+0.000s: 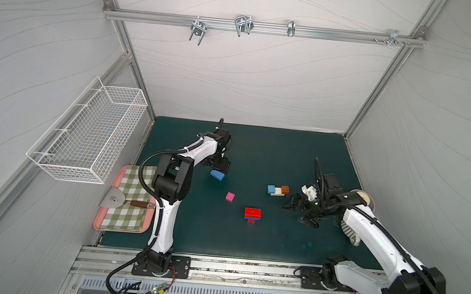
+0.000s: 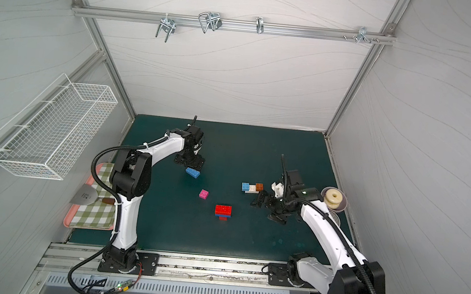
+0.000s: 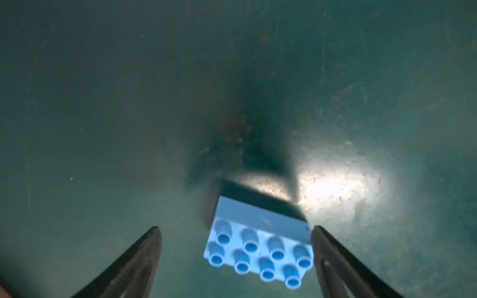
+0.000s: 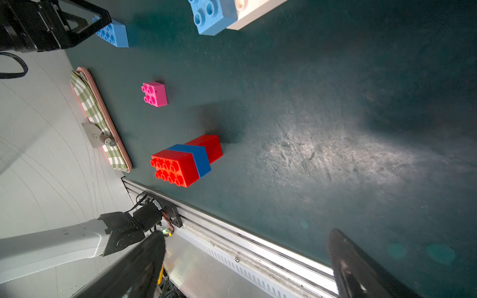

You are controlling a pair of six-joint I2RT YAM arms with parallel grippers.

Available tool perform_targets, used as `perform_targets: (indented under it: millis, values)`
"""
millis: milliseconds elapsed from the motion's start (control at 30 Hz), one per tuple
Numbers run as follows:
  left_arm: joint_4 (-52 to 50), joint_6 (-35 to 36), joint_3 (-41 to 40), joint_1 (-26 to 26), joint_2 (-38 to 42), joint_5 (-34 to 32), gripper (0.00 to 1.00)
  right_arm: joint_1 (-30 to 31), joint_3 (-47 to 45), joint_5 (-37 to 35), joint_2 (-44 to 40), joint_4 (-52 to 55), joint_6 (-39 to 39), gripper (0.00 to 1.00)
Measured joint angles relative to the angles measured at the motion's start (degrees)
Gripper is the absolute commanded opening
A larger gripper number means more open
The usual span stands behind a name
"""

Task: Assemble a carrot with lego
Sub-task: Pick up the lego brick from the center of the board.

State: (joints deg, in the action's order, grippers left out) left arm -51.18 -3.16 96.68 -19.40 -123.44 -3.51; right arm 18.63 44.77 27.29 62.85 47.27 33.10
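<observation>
Blue studded oblong brick (image 3: 258, 247) — perhaps untouched — inside spread left gripper (image 3: 235, 229).

The mat (image 1: 257, 155) is teal, a brick (image 1: 230, 196) pink, the cloth (image 1: 131, 179) green-checked.

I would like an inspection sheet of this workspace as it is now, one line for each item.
Surface: dark green mat, scuffed.
Job's things: blue brick, pink brick, red-blue-red stack, light-blue, white and orange group; only the blue and pink bricks loose.
Clutter: pink tray with checked cloth and spatula; bowl holding a cream ring.
Grippers: left gripper open astride the blue brick; right gripper open, empty.
Cables: black hoses along both arms; loose wires by front rail.
Surroundings: wire basket on side wall; hooks on back rail.
</observation>
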Motion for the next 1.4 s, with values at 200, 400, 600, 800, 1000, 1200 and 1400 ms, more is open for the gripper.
perform_targets:
  millis: [200,400,600,800,1000,1200,1400]
  values:
    - [-0.9,0.0,0.0,-0.7,-0.6,1.3,0.82,-0.3,0.0,0.0,0.0,0.0,-0.1,0.99]
    - [-1.0,0.3,0.0,-1.4,-0.6,1.6,0.9,-0.4,0.0,0.0,0.0,0.0,-0.1,0.99]
    - [-1.2,1.2,-0.1,-1.7,-0.6,1.5,0.84,-0.5,0.0,0.2,0.0,0.2,-0.2,0.99]
    - [-1.8,1.6,-0.1,-1.7,-0.6,1.4,0.76,-0.8,0.0,0.3,0.0,0.4,-0.2,0.99]
    - [-2.1,1.5,-0.8,-1.8,-0.6,1.3,0.71,-0.8,0.1,0.5,0.0,0.4,-0.2,0.99]
    - [-2.4,1.3,-0.8,-1.8,-0.6,1.1,0.61,-1.0,0.1,0.5,0.0,0.4,-0.2,0.99]
    - [-2.8,-0.3,-0.8,-2.1,-0.3,1.1,0.48,-1.0,0.1,0.7,0.0,0.4,-0.3,0.99]
